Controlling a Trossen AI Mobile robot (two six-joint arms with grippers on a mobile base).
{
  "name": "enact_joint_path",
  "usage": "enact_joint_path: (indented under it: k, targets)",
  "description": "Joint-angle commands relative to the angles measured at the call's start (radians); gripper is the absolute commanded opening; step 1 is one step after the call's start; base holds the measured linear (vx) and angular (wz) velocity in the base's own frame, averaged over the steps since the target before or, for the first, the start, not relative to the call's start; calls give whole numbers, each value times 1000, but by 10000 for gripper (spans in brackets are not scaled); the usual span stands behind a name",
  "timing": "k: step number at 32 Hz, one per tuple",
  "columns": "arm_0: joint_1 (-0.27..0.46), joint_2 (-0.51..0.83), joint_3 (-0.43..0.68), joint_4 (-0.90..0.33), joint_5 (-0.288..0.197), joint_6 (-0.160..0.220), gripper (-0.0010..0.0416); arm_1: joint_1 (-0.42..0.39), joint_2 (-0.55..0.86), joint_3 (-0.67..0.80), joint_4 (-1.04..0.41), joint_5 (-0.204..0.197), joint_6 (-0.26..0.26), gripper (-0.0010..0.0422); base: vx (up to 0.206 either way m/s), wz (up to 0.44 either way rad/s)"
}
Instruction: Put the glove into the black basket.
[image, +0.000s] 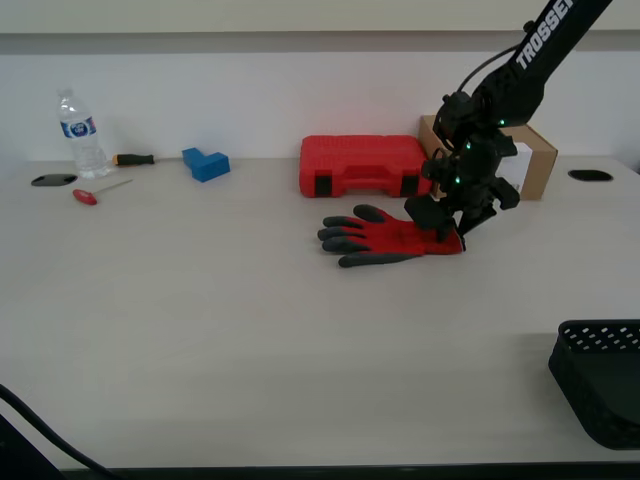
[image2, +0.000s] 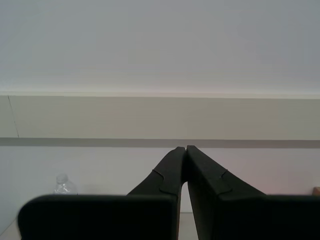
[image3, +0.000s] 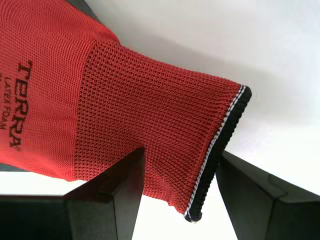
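The counter (image: 200, 330) is a pale, flat surface carrying all the items. The red tool case (image: 362, 165) lies closed at the far edge, with a cardboard box (image: 530, 160) just beside it toward the exterior view's right. The black basket (image: 600, 385) sits at the near edge on the exterior view's right, partly cut off by the frame and well apart from the glove.

The glove (image: 390, 237) lies flat on the counter just in front of the tool case, with its dark coated fingertips pointing toward the exterior view's left and its cuff toward the right. In the first wrist view the ribbed red cuff (image3: 165, 135) with its black edge fills the frame.

My first gripper (image3: 180, 200) is lowered over the cuff end of the glove. Its fingers (image3: 250, 195) are spread, one over the cuff and the other just past its black edge, and are not clamped on it.

My second gripper (image2: 186, 150) faces the wall, away from the counter items; its fingers are pressed together with nothing between them.

A water bottle (image: 78, 135), a blue block (image: 206, 163) and two screwdrivers (image: 133, 159) lie at the far edge on the exterior view's left.
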Motion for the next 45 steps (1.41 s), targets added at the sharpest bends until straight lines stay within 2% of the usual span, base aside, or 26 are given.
enact_joint_path:
  k: [1,4,6,7,9,13,14,17,24,28,31,35,37,38,40,41,42,43,45]
  targets:
    - [0,1,11,0,-6,1,183,0,0,0,5,-1,0,0,0,0]
    - [1,1,14,0,-7,0,139,0,0,0,5,-1,0,0,0,0]
    - [0,1,12,0,-13,-1,82,0,0,1,5,-1,0,0,0,0]
    - [0,1,11,-2,-14,-6,39,0,0,0,5,-1,0,0,0,0]
    - [1,1,10,-2,-14,-11,-6,0,0,0,5,-1,0,0,0,0]
    - [0,0,14,-2,-30,-12,-1,0,0,0,5,-1,0,0,0,0]
    - [0,-15,14,-13,-48,-11,-1,0,0,0,5,-1,0,0,0,0]
    - [0,-67,9,-54,-51,-11,-1,0,0,0,5,-1,0,0,0,0]
    - [3,-276,4,-190,-54,-29,-1,0,0,0,-2,-1,0,0,0,0]
    - [3,-420,-66,-201,-59,-26,-1,0,0,0,-3,-2,0,0,0,0]
    - [5,-697,-267,-171,-68,31,-1,0,0,-1,-4,-7,0,0,0,0]
    - [9,-907,-419,-178,-92,66,-1,0,0,0,-9,-5,0,0,0,0]
    - [10,-964,-461,-178,-92,74,-1,-2,0,-1,-8,-4,0,0,-6,-21]
    - [14,-1050,-518,-187,-92,95,-1,0,0,1,-8,-11,0,0,0,0]
    - [15,-1107,-556,-192,-98,106,-1,0,0,0,-9,-9,0,0,0,0]
    - [22,-1206,-611,-221,-100,129,-1,-1,0,0,-8,-9,0,0,0,0]
    - [22,-1244,-632,-238,-100,133,-1,-1,0,0,-8,-9,0,0,0,0]
    - [23,-1319,-668,-274,-86,142,-1,-2,0,-1,-9,-2,0,0,0,0]
    - [23,-1366,-690,-305,-72,156,-1,-1,0,0,-8,-11,0,0,0,0]
